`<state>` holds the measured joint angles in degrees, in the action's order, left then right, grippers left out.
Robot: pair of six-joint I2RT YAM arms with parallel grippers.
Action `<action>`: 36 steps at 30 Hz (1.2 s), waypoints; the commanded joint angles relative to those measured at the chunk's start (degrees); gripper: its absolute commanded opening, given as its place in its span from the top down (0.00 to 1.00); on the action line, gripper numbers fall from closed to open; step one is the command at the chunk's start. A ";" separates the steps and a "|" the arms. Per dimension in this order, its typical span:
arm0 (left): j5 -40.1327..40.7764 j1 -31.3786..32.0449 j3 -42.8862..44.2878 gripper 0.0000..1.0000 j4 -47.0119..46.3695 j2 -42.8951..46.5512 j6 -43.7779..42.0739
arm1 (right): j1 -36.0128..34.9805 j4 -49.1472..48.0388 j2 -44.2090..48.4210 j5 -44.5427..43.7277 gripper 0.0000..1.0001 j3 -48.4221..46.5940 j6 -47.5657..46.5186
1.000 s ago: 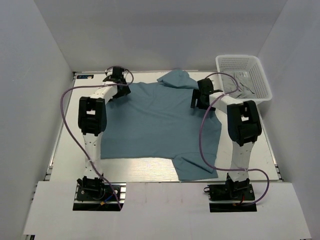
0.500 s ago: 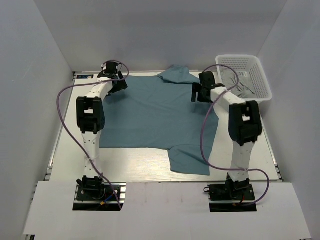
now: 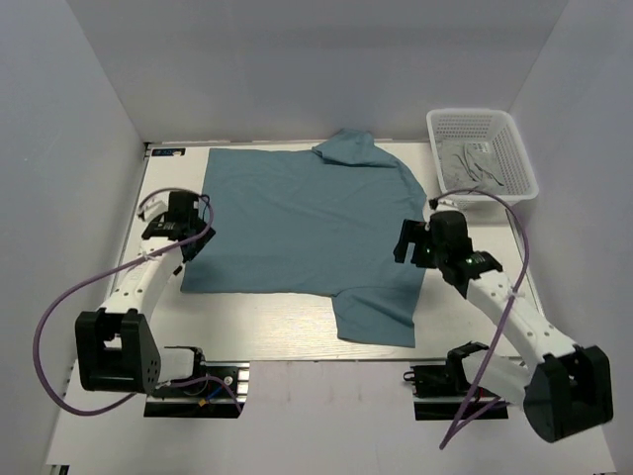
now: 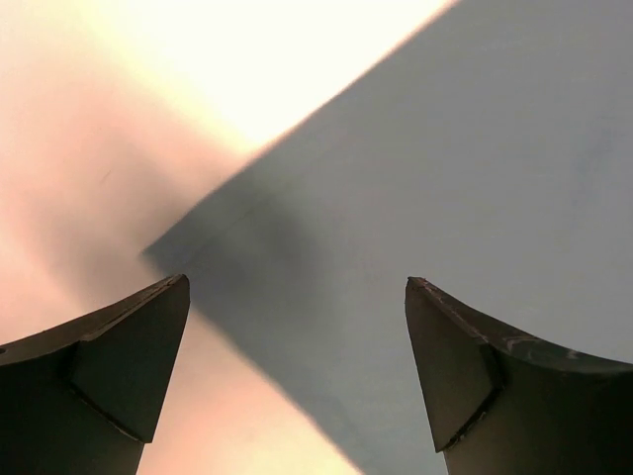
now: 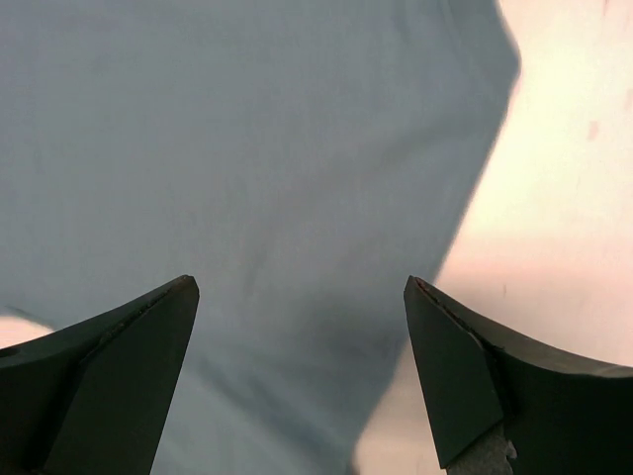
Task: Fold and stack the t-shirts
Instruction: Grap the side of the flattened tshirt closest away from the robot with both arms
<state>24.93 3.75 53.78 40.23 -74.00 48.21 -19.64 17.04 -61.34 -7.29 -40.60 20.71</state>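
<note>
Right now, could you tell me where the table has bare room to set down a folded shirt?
The widest bare patch of table lies along the near edge, between the t-shirt's hem and its near sleeve. The left strip holds the left end effector; the right one, the right end effector below the basket.

Plain white walls (image 3: pixel 316 69) on three sides of a pale tabletop (image 3: pixel 267 317), white mesh basket (image 3: pixel 465 115) far right

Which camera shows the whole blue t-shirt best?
The top camera: the t-shirt is spread out there, sleeves and all. The left wrist view shows only one corner of it, and the right wrist view only a plain patch by its edge.
</note>
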 commanded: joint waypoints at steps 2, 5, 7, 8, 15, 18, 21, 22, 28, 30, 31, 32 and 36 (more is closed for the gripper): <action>2.40 -2.25 -7.61 0.00 5.83 4.37 14.17 | -0.05 3.43 8.07 -0.53 0.10 3.77 4.16; 0.30 -3.39 -12.64 0.00 1.00 10.27 13.50 | -0.22 2.92 12.46 -0.44 0.10 4.65 3.37; 1.25 -3.92 -13.26 0.00 0.99 10.28 13.49 | 0.04 2.65 12.91 -0.09 0.10 5.26 3.37; 1.79 -4.62 -13.26 0.00 0.99 8.88 13.49 | -0.14 2.65 13.00 0.52 0.10 5.53 3.55; -3.92 -7.26 -11.86 0.00 -5.07 -1.67 12.88 | -0.05 3.62 11.68 2.10 0.10 7.99 3.64; -4.45 -7.88 -12.99 0.10 -7.17 -3.87 12.88 | -0.14 4.49 12.03 2.28 0.10 9.13 3.81; -3.83 -8.93 -14.14 0.28 -10.15 -4.40 12.88 | -0.14 5.46 14.04 3.68 0.10 11.59 5.04; -3.83 -8.93 -14.14 0.31 -10.69 -5.62 12.36 | -0.31 5.64 14.58 3.34 0.10 12.99 5.65; -5.77 -9.98 -14.67 0.80 -11.22 -8.80 11.30 | -0.31 10.56 18.18 2.44 0.10 14.14 8.21; -5.77 -9.99 -14.67 0.93 -11.22 -8.80 11.30 | -0.23 11.00 17.92 4.38 0.10 13.53 9.43; -6.38 -9.99 -15.28 1.00 -11.22 -8.80 11.30 | -0.49 11.35 17.14 5.26 0.10 13.18 9.78; -6.38 -9.99 -15.28 1.00 -11.22 -8.19 11.30 | -0.49 13.18 16.61 5.18 0.10 12.66 10.66; -7.61 -9.99 -15.90 1.00 -11.22 -4.76 10.07 | -1.54 18.91 13.89 4.74 0.10 12.03 13.12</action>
<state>19.73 -5.91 39.27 28.82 -80.82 59.29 -20.34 30.55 -46.33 -3.16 -26.57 30.96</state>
